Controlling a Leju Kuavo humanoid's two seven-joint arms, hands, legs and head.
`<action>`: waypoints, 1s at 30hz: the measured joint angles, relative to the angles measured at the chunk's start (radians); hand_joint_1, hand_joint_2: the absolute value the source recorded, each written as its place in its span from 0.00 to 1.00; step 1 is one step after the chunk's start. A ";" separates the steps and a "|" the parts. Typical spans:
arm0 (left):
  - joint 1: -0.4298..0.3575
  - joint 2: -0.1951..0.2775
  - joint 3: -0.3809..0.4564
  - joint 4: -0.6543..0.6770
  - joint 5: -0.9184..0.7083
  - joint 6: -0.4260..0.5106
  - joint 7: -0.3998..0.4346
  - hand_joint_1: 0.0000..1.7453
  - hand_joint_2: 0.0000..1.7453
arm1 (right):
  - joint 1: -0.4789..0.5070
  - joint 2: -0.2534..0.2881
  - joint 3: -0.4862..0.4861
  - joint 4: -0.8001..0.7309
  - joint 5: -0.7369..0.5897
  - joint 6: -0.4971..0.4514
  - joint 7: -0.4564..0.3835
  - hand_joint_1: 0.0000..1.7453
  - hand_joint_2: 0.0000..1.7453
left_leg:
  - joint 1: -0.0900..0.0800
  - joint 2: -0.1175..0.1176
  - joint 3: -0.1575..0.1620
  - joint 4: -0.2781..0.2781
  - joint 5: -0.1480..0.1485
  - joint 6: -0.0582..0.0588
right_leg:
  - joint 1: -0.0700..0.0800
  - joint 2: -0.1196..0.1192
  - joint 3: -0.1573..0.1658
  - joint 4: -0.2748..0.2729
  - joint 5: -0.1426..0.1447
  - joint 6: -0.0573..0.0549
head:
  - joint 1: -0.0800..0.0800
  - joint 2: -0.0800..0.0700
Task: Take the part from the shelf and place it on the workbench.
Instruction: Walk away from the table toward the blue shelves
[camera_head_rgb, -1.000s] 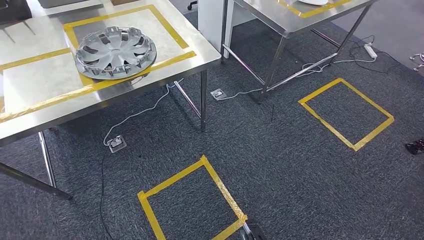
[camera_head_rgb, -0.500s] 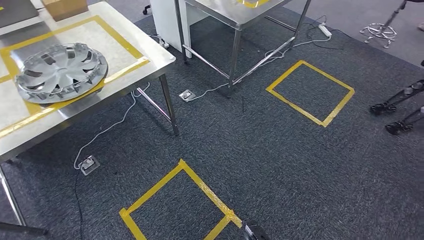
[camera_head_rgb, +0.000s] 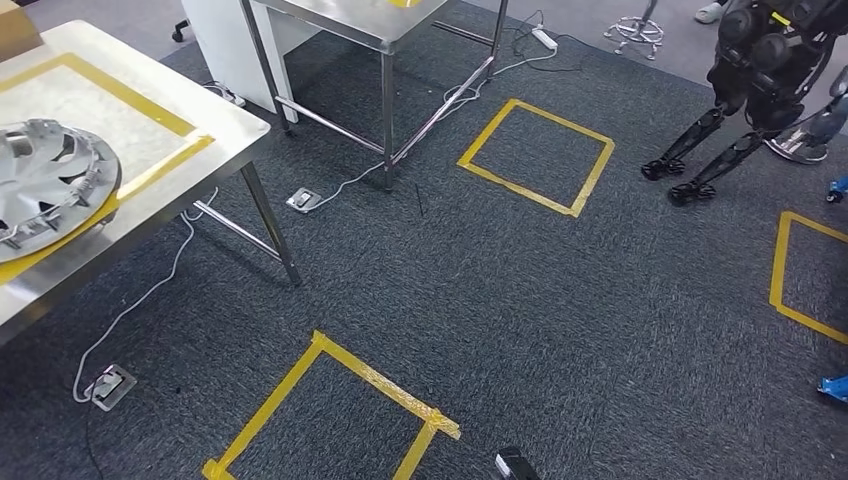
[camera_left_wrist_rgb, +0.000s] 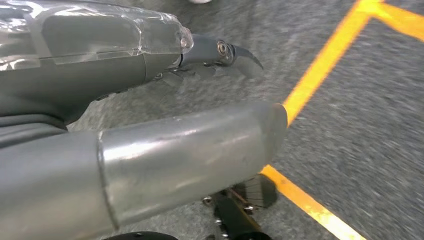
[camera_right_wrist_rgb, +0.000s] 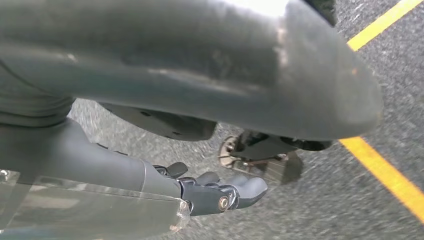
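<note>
Head view: a wheel cover (camera_head_rgb: 45, 185) at frame's left edge, likely light, rigid plastic best gripped by its rim, lies on a steel table (camera_head_rgb: 150, 215), while the left hand (camera_left_wrist_rgb: 150, 120) and right hand (camera_right_wrist_rgb: 190, 165) hang empty over carpet, fingers loosely apart.

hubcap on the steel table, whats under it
The hubcap lies on the steel table across a strip of yellow tape; whatever lies beneath its middle is covered.

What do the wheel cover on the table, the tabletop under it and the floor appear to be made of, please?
The wheel cover looks like silver-painted plastic, judging by its thin moulded spokes and satin sheen, though metal cannot be excluded. The tabletop appears to be brushed stainless steel: it shows soft, streaky reflections. The floor is dark speckled carpet with a matte, fibrous texture.
</note>
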 joint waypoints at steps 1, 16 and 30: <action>-0.003 -0.002 0.000 0.000 -0.002 0.002 -0.006 0.00 0.00 | 0.003 0.000 0.002 0.001 0.001 0.001 -0.012 0.00 0.00 | 0.000 0.010 0.005 0.000 -0.003 -0.002 | 0.003 -0.013 0.036 -0.072 0.035 -0.008 | 0.003 0.000; -0.004 0.021 -0.001 0.000 -0.038 0.033 0.114 0.00 0.00 | -0.001 0.028 0.023 0.010 -0.005 -0.017 -0.088 0.00 0.00 | 0.004 -0.101 -0.093 0.148 -0.019 -0.037 | 0.017 0.069 0.142 -0.239 0.067 -0.062 | -0.034 0.000; 0.006 0.021 -0.026 -0.002 -0.038 0.019 0.166 0.00 0.00 | -0.007 0.018 0.049 0.014 -0.021 -0.055 -0.015 0.00 0.00 | -0.002 -0.009 0.006 -0.003 -0.004 0.001 | 0.004 0.004 -0.019 0.036 -0.022 -0.009 | -0.001 0.000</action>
